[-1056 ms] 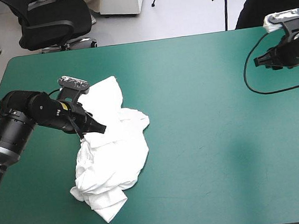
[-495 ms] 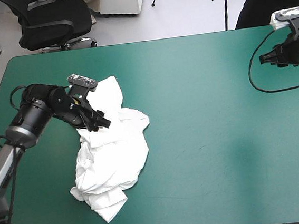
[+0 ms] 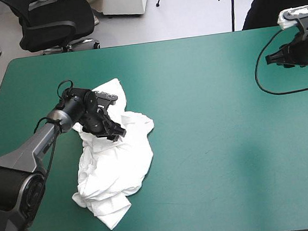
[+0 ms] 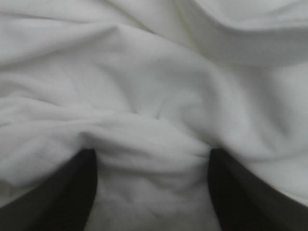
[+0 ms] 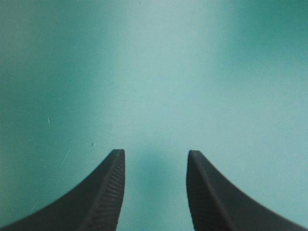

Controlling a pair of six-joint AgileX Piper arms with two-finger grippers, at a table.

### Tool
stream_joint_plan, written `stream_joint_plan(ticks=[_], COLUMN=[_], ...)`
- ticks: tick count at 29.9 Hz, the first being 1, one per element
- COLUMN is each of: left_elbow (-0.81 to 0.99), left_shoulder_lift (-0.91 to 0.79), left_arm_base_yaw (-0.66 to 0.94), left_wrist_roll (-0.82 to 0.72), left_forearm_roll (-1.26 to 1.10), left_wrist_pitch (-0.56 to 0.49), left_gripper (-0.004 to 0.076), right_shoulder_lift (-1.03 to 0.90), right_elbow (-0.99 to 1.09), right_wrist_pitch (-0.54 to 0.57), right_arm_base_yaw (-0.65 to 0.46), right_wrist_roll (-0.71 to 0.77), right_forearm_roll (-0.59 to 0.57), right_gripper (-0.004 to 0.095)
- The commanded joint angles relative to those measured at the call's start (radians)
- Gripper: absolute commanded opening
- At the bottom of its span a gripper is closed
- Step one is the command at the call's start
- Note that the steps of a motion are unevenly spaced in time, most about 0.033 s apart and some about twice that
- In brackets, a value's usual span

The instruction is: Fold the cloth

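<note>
Your left pincer (image 4: 153, 154) stood open, its black fingers (image 4: 57, 192) spread and sunk into the T-shirt (image 3: 115, 168), a soft ridge of white cloth lying between them, not yet pinched. The T-shirt was a crumpled heap under that pincer, trailing away from it toward the table's near edge. You could take it for light, limp and likely to slide in layers: a pinch mid-heap would lift a bunch, so a hem or shoulder edge looked the better hold. Well apart from it, your right pincer (image 5: 155, 154) hung open over bare teal-green cover (image 3: 227, 141), nothing between its fingers
</note>
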Motion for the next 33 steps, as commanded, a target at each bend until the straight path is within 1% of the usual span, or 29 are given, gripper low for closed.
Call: stream_joint_plan(ticks=[1,5,7,9,11,12,14,15,16,23,30,33], left_elbow=[-0.023,-0.023,-0.023,-0.023,-0.023,-0.023,-0.023,-0.023,-0.023,-0.089,-0.232,-0.311], left_shoulder_lift=[-0.022,0.017,0.044,0.07,0.094,0.102,0.107,0.107,0.107,0.106,0.115,0.138], left_arm_base_yaw=[-0.005,-0.005,-0.005,-0.005,-0.005,-0.005,-0.005,-0.005,-0.005,-0.031,-0.145,-0.199], left_wrist_roll=[-0.003,-0.003,0.004,0.01,0.03,0.034,0.045,0.054,0.056,0.082,0.095,0.095], left_forearm_roll=[-0.016,-0.018,-0.046,-0.08,-0.116,-0.133,-0.16,-0.16,-0.16,-0.18,-0.186,-0.191], left_wrist_pitch=[-0.033,-0.04,-0.027,-0.015,-0.003,0.004,0.008,0.008,0.01,0.067,0.074,0.094], left_gripper=[0.0484,0.0473,0.044,0.0389,0.0298,0.0237,0.0089,0.0028,-0.0015,-0.0017,-0.0017,-0.0017], right_shoulder_lift=[-0.044,-0.044,-0.044,-0.044,-0.044,-0.044,-0.044,-0.044,-0.044,-0.044,-0.044,-0.044], right_elbow=[-0.032,-0.032,-0.032,-0.032,-0.032,-0.032,-0.032,-0.032,-0.032,-0.032,-0.032,-0.032], right_wrist_pitch=[-0.046,-0.046,-0.046,-0.047,-0.047,-0.047,-0.048,-0.049,-0.051,-0.053,-0.054,-0.054], right_arm_base_yaw=[-0.006,-0.006,-0.006,-0.006,-0.006,-0.006,-0.006,-0.006,-0.006,-0.006,-0.006,-0.006], right_wrist_roll=[-0.014,-0.018,-0.018,-0.018,-0.018,-0.018,-0.018,-0.018,-0.018,-0.018,-0.018,-0.018], right_forearm_roll=[0.026,0.031,0.033,0.033,0.033,0.033,0.033,0.033,0.033,0.054,0.057,0.057], right_gripper=[0.0391,0.0391,0.0391,0.0391,0.0391,0.0391,0.0391,0.0391,0.0391,0.0391,0.0391,0.0391])
